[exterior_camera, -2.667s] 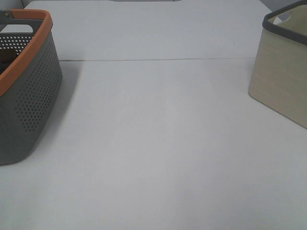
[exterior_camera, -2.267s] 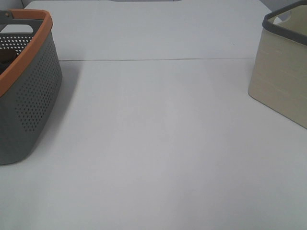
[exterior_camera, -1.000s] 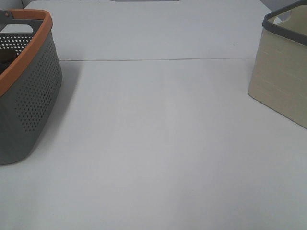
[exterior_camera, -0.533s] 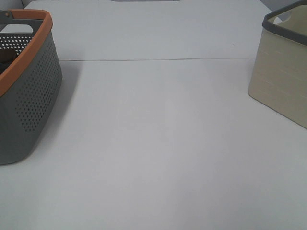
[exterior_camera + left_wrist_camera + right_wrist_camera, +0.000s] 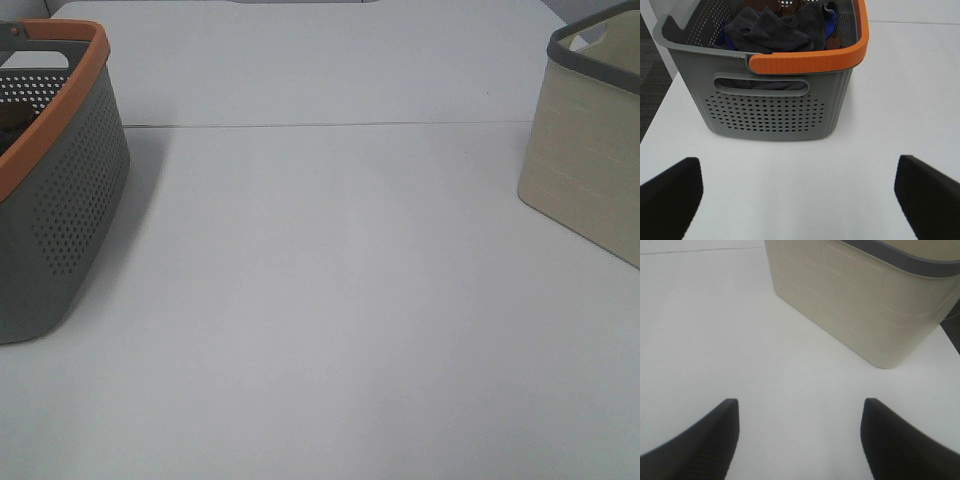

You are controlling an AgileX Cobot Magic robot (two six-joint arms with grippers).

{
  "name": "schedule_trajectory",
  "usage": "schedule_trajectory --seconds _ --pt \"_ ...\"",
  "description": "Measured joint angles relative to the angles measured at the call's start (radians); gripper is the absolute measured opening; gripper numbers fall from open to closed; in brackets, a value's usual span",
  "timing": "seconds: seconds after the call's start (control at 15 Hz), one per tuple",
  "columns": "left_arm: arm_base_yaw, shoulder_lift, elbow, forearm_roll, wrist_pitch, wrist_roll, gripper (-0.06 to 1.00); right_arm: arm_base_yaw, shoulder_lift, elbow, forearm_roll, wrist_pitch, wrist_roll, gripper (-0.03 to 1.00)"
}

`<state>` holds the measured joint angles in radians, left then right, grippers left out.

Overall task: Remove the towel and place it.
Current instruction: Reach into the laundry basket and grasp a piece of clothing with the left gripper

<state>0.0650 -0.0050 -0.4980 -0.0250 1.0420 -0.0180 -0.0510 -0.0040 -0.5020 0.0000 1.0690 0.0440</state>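
Note:
The dark charcoal towel [image 5: 772, 31] lies crumpled in the grey perforated basket [image 5: 775, 107] with an orange rim, on top of blue and brown cloth. In the high view the same basket [image 5: 60, 200] stands at the left edge, its contents barely visible. My left gripper [image 5: 800, 195] is open, hovering over the table short of the basket, with nothing between its fingers. My right gripper [image 5: 800, 437] is open too, empty, a short way from the beige bin [image 5: 860, 300]. Neither gripper shows in the high view.
The beige bin [image 5: 590, 140] with a dark grey rim stands at the right edge of the white table [image 5: 330, 300]. A seam runs across the table's far part. The table's left edge drops off beside the basket in the left wrist view.

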Motion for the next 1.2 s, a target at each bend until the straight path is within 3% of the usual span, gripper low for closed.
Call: schedule_trajectory --seconds 0.6,0.8,1.2 --pt "0.000 0.000 0.000 0.012 0.002 0.036 0.98 0.000 0.000 0.000 0.000 0.000 0.000 0.61" --pt "0.000 0.202 -0.141 -0.048 0.116 0.170 0.98 0.000 0.000 0.000 0.000 0.000 0.000 0.61" --pt "0.000 0.691 -0.436 -0.099 0.113 0.387 0.98 0.000 0.000 0.000 0.000 0.000 0.000 0.61"
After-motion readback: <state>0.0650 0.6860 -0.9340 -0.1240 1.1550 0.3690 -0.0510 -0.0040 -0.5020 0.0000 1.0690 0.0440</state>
